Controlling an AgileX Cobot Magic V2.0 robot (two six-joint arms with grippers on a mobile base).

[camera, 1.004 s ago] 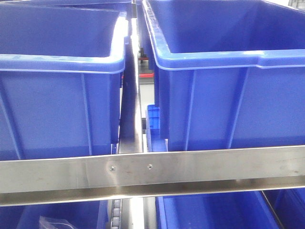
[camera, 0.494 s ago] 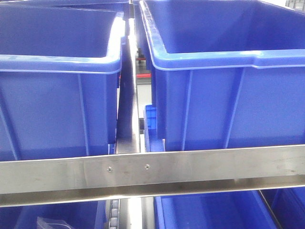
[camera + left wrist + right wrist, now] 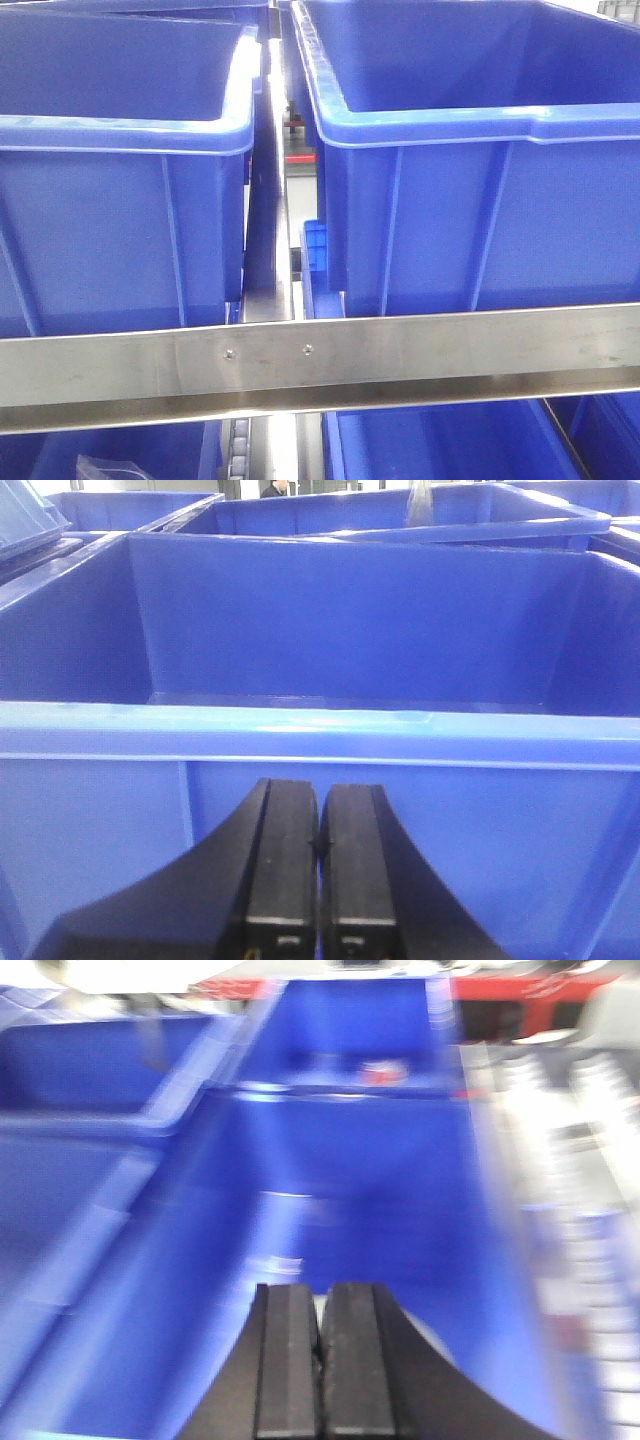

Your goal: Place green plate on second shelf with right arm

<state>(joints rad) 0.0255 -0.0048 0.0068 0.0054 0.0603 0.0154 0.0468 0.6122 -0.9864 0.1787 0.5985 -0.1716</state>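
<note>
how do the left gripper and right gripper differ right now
The left gripper faces the near outer wall of a blue bin, just below its rim; the right gripper points nearly level out over a long blue bin. The left wrist view is sharp, while the right wrist view is smeared with blur, so that arm seems to be moving. Both grippers are black and shut; the left holds nothing, the right holds the green plate, and only the plate's pale edge shows.

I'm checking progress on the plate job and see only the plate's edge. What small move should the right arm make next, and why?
Probably keep carrying the green plate toward the second shelf: the right gripper is shut on the plate, its view is motion-blurred, and the plate's pale edge shows behind the fingers.
</note>
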